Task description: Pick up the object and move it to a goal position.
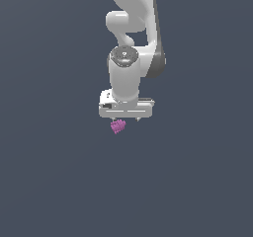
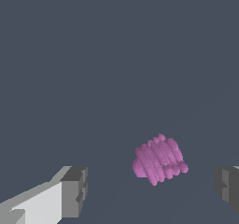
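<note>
The object is a tiny magenta-pink ridged block (image 1: 118, 127) lying on the dark grey floor. In the exterior view it shows just below the white gripper (image 1: 126, 118), toward the exterior view's left side of the hand. In the wrist view the block (image 2: 159, 159) lies between the two grey fingertips (image 2: 74, 191), nearer the other fingertip, and touches neither. The gripper (image 2: 151, 188) is open and holds nothing. The fingers are mostly hidden behind the hand in the exterior view.
The white arm (image 1: 133, 28) rises straight up behind the gripper in the exterior view. The plain dark grey floor (image 1: 59, 181) fills everything else in both views.
</note>
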`<state>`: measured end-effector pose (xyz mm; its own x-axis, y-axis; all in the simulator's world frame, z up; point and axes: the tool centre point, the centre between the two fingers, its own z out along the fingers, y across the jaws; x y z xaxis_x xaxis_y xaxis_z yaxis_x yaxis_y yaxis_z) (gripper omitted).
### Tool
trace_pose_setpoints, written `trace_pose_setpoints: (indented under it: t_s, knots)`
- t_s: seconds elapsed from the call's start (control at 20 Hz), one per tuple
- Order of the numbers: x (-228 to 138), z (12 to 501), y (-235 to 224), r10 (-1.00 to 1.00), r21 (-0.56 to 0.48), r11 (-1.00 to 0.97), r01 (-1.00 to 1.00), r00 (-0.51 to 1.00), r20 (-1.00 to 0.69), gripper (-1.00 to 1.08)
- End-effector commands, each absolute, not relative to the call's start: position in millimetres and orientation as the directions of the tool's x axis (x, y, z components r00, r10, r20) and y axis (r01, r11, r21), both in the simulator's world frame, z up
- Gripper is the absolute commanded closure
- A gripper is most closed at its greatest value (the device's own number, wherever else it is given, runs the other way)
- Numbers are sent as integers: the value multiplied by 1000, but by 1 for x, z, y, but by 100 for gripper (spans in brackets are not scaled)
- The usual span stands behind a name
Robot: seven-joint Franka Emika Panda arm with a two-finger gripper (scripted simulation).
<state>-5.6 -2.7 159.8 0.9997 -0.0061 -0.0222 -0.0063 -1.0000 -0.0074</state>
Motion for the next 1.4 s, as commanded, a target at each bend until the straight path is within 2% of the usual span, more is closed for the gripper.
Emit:
trace_pose_setpoints:
  t_s: [0.0, 0.9, 1.35]
  knots:
    - [-6, 160, -3, -6, -7, -1000, -6, 1000, -22, -92]
    - [-10, 167, -10, -65, -10, -998, -65, 997, -31, -92]
    - [-14, 157, -12, -188, -9, -982, -188, 982, -30, -92]
